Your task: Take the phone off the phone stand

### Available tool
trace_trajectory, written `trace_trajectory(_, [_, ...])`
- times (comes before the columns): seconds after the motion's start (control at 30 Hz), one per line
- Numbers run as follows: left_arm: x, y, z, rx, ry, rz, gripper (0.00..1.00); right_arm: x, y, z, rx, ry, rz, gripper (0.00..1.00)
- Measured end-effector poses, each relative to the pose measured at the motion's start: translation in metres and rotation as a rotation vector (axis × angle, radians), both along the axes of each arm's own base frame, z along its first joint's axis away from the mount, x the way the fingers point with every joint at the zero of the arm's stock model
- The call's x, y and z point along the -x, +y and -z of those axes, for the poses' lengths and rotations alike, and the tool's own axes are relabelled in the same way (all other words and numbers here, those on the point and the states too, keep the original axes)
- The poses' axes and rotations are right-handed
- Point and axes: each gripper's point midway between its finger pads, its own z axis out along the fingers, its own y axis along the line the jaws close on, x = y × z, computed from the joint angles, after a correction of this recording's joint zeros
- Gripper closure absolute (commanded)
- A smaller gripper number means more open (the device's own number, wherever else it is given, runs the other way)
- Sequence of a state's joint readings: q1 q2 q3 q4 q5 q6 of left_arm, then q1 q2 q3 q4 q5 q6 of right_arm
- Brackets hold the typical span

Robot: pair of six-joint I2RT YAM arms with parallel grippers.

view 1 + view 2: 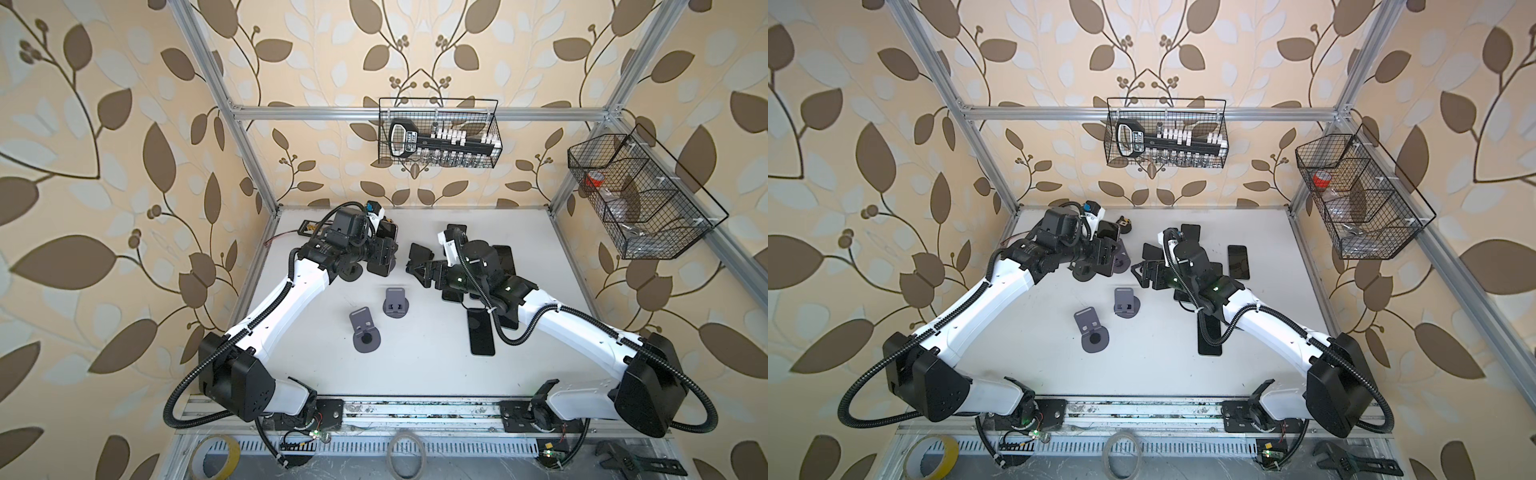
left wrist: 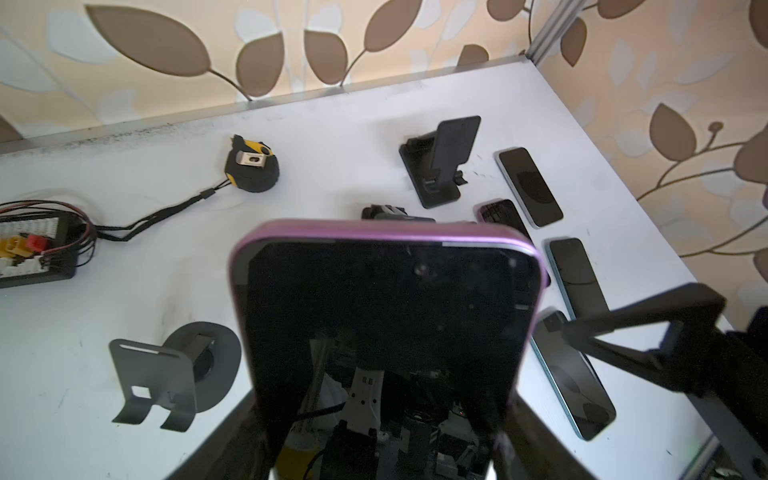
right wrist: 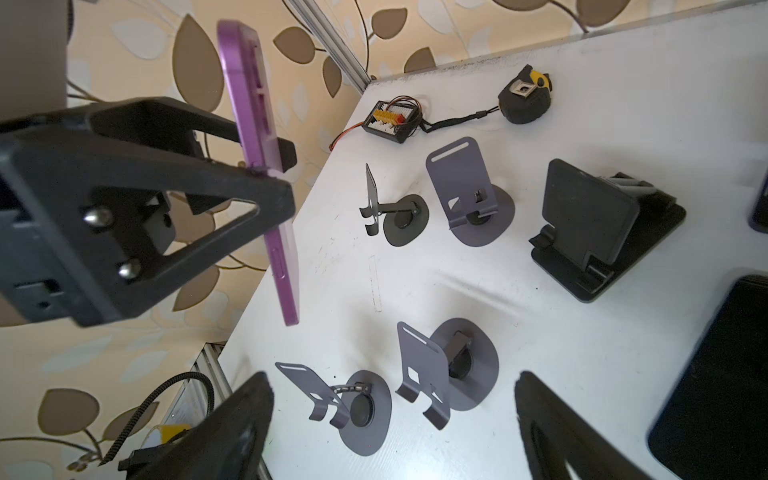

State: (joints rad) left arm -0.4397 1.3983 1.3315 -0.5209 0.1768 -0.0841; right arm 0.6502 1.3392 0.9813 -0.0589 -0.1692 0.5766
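The phone (image 2: pixel 386 316), dark-screened in a purple case, hangs above the table, clear of every stand; in both top views only part of it shows (image 1: pixel 388 232) (image 1: pixel 1108 230). My left gripper (image 2: pixel 384 419) (image 1: pixel 380 259) is shut on its two long edges, as the right wrist view shows edge-on (image 3: pixel 276 176). An empty grey phone stand (image 2: pixel 166 374) sits on the table just beside it; I cannot tell which stand held the phone. My right gripper (image 3: pixel 395 432) (image 1: pixel 415 262) (image 1: pixel 1144 264) stands open and empty close to the right of the phone.
Two more empty grey stands (image 1: pixel 397 303) (image 1: pixel 365 328) stand mid-table. A black stand (image 2: pixel 440 166) and several flat phones (image 2: pixel 530 187) (image 1: pixel 482 332) lie on the right. A tape measure (image 2: pixel 251 170) and a wired board (image 2: pixel 37 249) sit at the back left.
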Motion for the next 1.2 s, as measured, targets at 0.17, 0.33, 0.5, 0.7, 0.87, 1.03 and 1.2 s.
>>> trace_trajectory(0.17, [0.016,-0.013,0.005,-0.021,0.039,0.045,1.0,0.014,-0.007,0.011,0.026,0.004,-0.036,0.08])
trace_trajectory(0.33, [0.032,-0.025,0.012,-0.029,0.084,0.075,1.0,0.033,-0.011,0.012,0.031,-0.018,-0.099,0.09])
trace_trajectory(0.5, [0.051,-0.047,0.013,-0.015,0.109,0.125,1.0,0.052,-0.019,0.014,0.031,-0.046,-0.141,0.1])
trace_trajectory(0.7, [0.073,-0.071,0.014,-0.004,0.13,0.185,1.0,0.07,-0.03,0.03,0.053,-0.028,-0.161,0.1])
trace_trajectory(0.87, [0.085,-0.084,0.014,0.007,0.145,0.211,1.0,0.085,-0.044,0.047,0.083,0.01,-0.152,0.1])
trace_trajectory(1.03, [0.099,-0.099,0.018,0.007,0.167,0.245,1.0,0.096,-0.063,0.06,0.117,0.031,-0.106,0.1])
trace_trajectory(1.2, [0.113,-0.12,0.035,-0.004,0.217,0.277,1.0,0.101,-0.078,0.075,0.151,0.067,-0.046,0.1])
